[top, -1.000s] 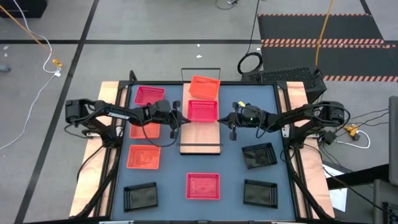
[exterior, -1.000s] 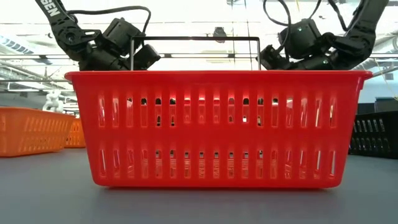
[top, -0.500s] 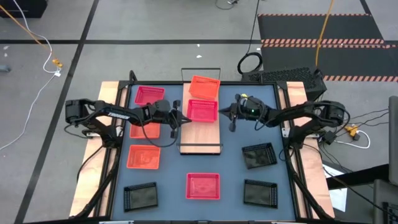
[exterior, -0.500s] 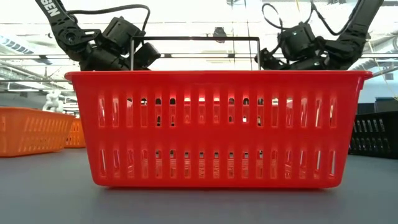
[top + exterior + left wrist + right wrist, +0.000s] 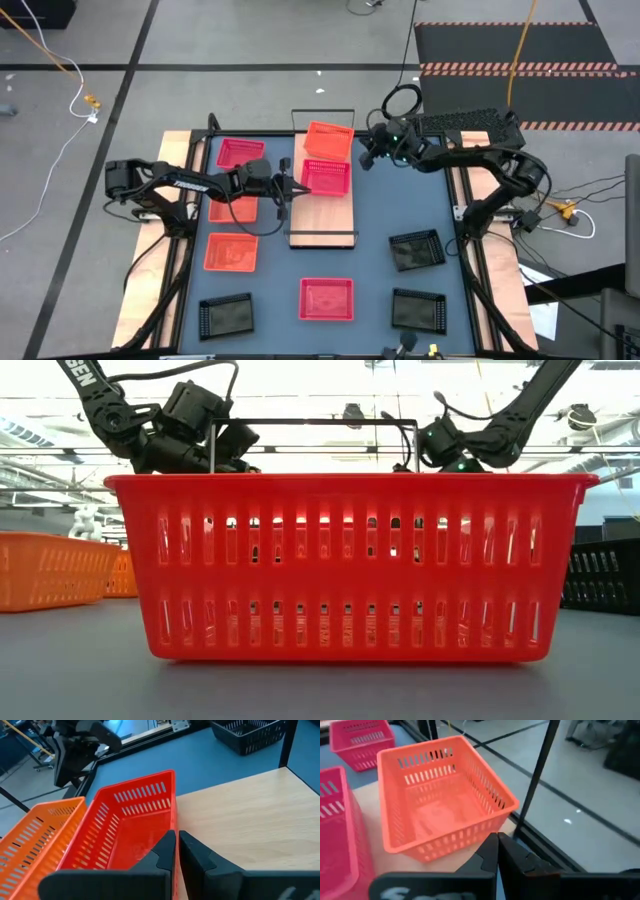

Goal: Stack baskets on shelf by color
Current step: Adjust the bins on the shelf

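Left gripper (image 5: pixel 291 187) is sitting with its jaws pretty much closed, pinching the left wall of the pink-red basket (image 5: pixel 326 177) that's resting in the middle of the shelf (image 5: pixel 323 222); the left wrist view shows the two fingers (image 5: pixel 165 854) pressed together right over that wall. Right gripper (image 5: pixel 368 152) is hanging at the far right corner of the shelf with its jaws fully closed and nothing between them, just beside the orange basket (image 5: pixel 330 139), which is occupying the shelf's far end and touching the pink-red one. The near third of the shelf is showing bare wood.

Moving outward on the worktop (image 5: pixel 375 250): on the left side there's another pink-red basket (image 5: pixel 240 152) at the far corner, an orange basket (image 5: pixel 233 209) partly under the left arm, a second orange one (image 5: pixel 231 252) nearer, and a black basket (image 5: pixel 225 315) at the near left corner. A third pink-red basket (image 5: pixel 327 299) is sitting near centre, filling most of the low view. On the right, two black baskets are lying well apart from the shelf, one (image 5: pixel 416 250) tilted a bit and one (image 5: pixel 418 310) nearer.
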`<act>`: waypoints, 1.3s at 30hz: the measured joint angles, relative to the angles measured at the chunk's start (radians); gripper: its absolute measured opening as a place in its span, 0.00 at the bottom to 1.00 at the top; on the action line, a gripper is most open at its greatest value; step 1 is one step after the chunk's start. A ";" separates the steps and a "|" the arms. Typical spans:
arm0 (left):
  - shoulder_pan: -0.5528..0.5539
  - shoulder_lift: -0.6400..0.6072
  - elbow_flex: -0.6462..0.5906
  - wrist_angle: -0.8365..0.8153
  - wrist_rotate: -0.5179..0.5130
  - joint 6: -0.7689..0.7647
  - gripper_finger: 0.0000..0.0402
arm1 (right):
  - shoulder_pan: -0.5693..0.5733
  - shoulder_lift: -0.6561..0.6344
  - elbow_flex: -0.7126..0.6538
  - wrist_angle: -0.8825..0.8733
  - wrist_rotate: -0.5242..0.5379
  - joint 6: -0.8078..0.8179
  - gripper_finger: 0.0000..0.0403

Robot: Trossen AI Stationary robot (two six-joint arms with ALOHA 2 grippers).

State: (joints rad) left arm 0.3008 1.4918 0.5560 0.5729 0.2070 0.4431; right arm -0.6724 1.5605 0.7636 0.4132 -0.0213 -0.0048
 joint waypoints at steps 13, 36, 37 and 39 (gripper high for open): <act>0.000 0.000 0.000 -0.012 -0.002 -0.008 0.06 | -0.024 0.166 0.104 0.030 -0.084 0.038 0.00; -0.005 0.000 0.000 -0.059 -0.028 -0.031 0.06 | 0.011 -0.015 0.182 -0.469 -0.012 -0.062 0.00; -0.009 -0.003 0.000 -0.065 -0.029 -0.033 0.06 | 0.027 -0.042 0.169 -0.504 -0.034 -0.059 0.00; -0.020 -0.008 0.000 -0.075 -0.029 -0.033 0.06 | 0.064 -0.089 0.123 -0.530 -0.070 -0.029 0.00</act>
State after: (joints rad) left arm 0.2805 1.4842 0.5556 0.4976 0.1784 0.4099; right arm -0.6088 1.4714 0.8867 -0.1166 -0.0912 -0.0338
